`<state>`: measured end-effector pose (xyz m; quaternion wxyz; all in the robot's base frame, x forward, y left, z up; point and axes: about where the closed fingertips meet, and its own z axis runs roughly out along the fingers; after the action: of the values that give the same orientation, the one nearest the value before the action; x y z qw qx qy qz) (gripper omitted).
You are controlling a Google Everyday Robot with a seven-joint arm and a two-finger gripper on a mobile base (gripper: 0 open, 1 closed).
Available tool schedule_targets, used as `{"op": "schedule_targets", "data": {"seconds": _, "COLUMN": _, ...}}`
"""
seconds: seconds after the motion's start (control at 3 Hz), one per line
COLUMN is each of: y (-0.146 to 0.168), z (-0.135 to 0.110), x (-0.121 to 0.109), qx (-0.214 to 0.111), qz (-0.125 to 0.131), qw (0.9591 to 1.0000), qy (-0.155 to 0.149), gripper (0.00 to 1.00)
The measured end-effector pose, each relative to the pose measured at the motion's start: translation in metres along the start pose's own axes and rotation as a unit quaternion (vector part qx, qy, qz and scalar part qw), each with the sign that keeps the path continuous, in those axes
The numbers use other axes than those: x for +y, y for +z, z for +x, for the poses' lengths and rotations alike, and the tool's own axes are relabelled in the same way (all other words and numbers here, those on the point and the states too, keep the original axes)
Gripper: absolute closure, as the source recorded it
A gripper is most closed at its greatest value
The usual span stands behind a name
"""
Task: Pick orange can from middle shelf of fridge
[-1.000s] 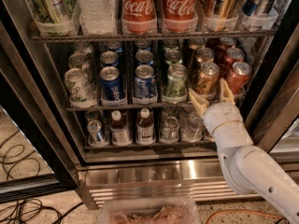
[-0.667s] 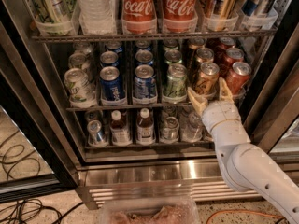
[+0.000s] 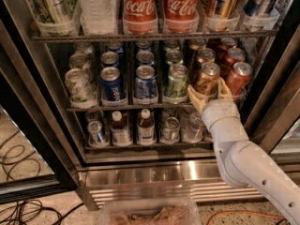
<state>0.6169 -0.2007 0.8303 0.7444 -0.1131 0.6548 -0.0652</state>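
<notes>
The orange can [image 3: 206,79] stands at the front of its lane on the middle shelf [image 3: 117,108] of the fridge [image 3: 154,172], second lane from the right. It is amber-gold with a silver lid. More orange cans line up behind it. My gripper [image 3: 209,92] is open, right below and in front of this can, with one cream finger [image 3: 196,99] to its left and the other to its right. The white arm [image 3: 248,168] reaches up from the lower right. The can's base is hidden behind the gripper.
Red cans [image 3: 238,77] stand in the lane to the right, green cans [image 3: 176,82] to the left, then blue [image 3: 146,83] and pale cans [image 3: 79,86]. Coca-Cola bottles [image 3: 138,7] fill the middle of the upper rack, small bottles [image 3: 146,125] the lower one. Cables [image 3: 18,163] lie on the floor at left.
The gripper has crept slightly closer to the orange can; otherwise nothing has visibly moved.
</notes>
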Motion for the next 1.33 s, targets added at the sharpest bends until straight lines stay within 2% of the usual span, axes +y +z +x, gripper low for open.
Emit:
{"op": "schedule_targets", "data": {"seconds": 1.0, "y": 0.0016, "z": -0.0047, "x": 0.0004, "qx": -0.005, "qz": 0.006, "qw": 1.0, "qy": 0.005, "gripper": 0.43}}
{"op": "schedule_targets", "data": {"seconds": 1.33, "y": 0.0031, "z": -0.0065, "x": 0.0, "qx": -0.006, "qz": 0.006, "qw": 0.9999, "qy": 0.012, "gripper": 0.62}}
